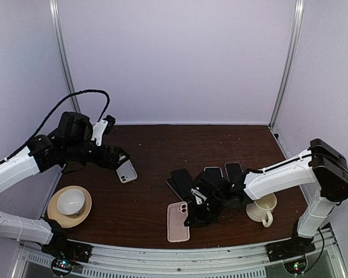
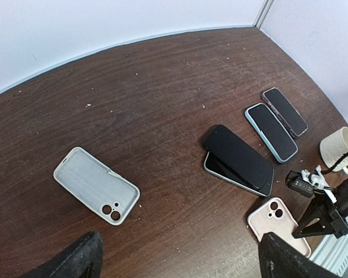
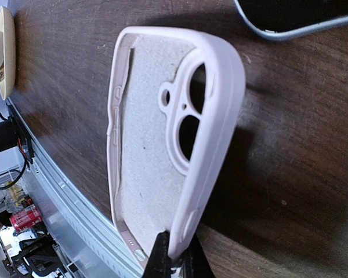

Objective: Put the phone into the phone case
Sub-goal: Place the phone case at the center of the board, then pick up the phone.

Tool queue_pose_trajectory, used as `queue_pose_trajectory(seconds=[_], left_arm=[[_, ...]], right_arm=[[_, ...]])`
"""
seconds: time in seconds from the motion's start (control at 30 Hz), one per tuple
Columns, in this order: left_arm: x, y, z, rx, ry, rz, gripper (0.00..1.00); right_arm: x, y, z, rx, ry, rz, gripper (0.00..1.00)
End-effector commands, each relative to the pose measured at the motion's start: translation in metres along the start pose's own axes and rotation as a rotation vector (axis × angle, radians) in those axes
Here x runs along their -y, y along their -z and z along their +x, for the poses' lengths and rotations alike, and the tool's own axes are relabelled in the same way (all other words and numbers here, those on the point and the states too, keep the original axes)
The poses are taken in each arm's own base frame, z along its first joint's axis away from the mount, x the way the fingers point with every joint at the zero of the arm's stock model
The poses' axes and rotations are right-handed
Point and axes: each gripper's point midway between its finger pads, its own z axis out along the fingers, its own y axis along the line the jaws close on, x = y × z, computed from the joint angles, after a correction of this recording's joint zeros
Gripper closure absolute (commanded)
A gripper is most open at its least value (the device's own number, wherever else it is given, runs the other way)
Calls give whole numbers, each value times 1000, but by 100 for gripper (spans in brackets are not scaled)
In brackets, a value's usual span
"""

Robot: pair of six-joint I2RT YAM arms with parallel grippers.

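Observation:
A pink phone case (image 1: 178,221) lies open side up near the table's front edge. My right gripper (image 1: 194,214) is shut on its long side wall; in the right wrist view the fingers (image 3: 161,259) pinch that wall of the case (image 3: 156,150). Two stacked black phones (image 1: 182,182) lie just behind it and also show in the left wrist view (image 2: 239,164). A grey-white case (image 2: 96,184) lies open side up on the left. My left gripper (image 2: 177,258) is open and empty above the table near it (image 1: 126,171).
A blue-edged phone (image 2: 271,131) and a dark phone (image 2: 285,111) lie to the right of the stack. A cream mug (image 1: 262,208) stands by the right arm. A white cup on a tan saucer (image 1: 71,202) sits front left. A metal rail (image 3: 75,220) runs along the front edge.

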Motion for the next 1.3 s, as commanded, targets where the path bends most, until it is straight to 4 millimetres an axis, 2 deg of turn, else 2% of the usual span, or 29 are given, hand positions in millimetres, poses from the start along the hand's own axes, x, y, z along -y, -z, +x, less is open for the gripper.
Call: queue_pose_trajectory(seconds=[0.0,0.13,0.37,0.67,0.83,1.07,1.27], left_arm=[[2,3,-5,30,-15,19,2],[2,3,-5,31,-15,18,2],[3,2,-4,26,-14,24,2],[1,3,-5,30,-6,28,2],[0,4,-7,36,-3,25,2],[0,5,-7,40,-1,27,3],[-1,5,-7,40,1,28,3]], right_arm=[[9,9,16,-58,-10,25,100],[12,11,15,-41,-25,35,99],[24,6,18,-55,-40,85,83],[26,28,2,-17,42,219,67],[27,28,-4,-16,65,258,56],[32,13,-17,-13,79,312,58],[26,13,-26,-3,108,332,67]])
